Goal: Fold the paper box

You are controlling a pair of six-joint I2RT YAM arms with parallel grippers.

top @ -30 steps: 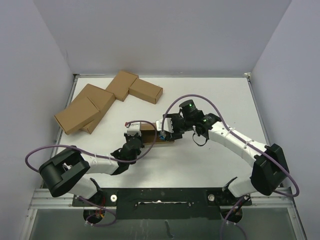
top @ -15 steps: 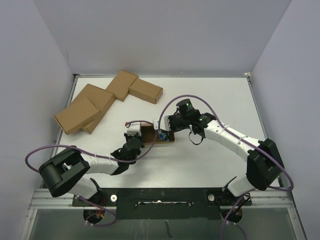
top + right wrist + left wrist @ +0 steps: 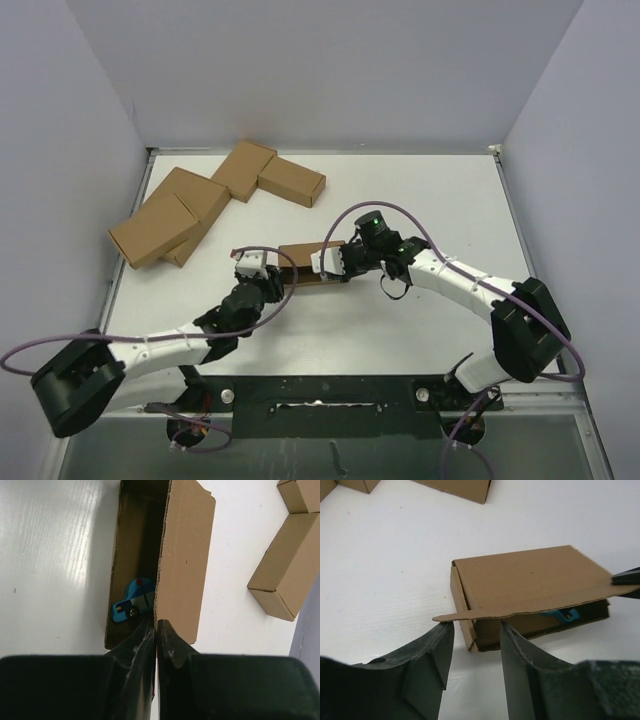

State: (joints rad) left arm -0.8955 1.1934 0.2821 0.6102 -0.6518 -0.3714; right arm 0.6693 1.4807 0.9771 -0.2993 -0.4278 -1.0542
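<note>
Finds the paper box [image 3: 302, 256] lying flat on the white table [image 3: 430, 190], a low brown carton with its lid hinged along the far long side and raised ajar over the near long side; has the cluster of four brown cartons [image 3: 200, 205] well apart from the box, off toward its far left; shows a small blue toy car [image 3: 132, 605] inside the box, near its right end, just under the lifted lid edge; has the right gripper [image 3: 156, 625] at the box's right end, fingers pressed together on the lid's free edge, pinching the thin cardboard between them; catches the same dark fingertips at the right end of the lid in the left wrist view; has the left gripper [image 3: 476, 628] at the box's left end, close to the near-left corner, fingers [image 3: 437, 655] apart and gripping nothing; frames that corner of the box in the gap between the two fingers; puts the lid's narrow side tab, jutting out past the box's left wall, right at the tip of the left-hand finger in that view; cannot tell touch from a hair's gap there; shows the lid's free edge wavy and unseated, with the dark interior open to view along the box's near side; shows both arms reaching to the box from opposite ends, left arm from the near left, right arm from the near right.
</note>
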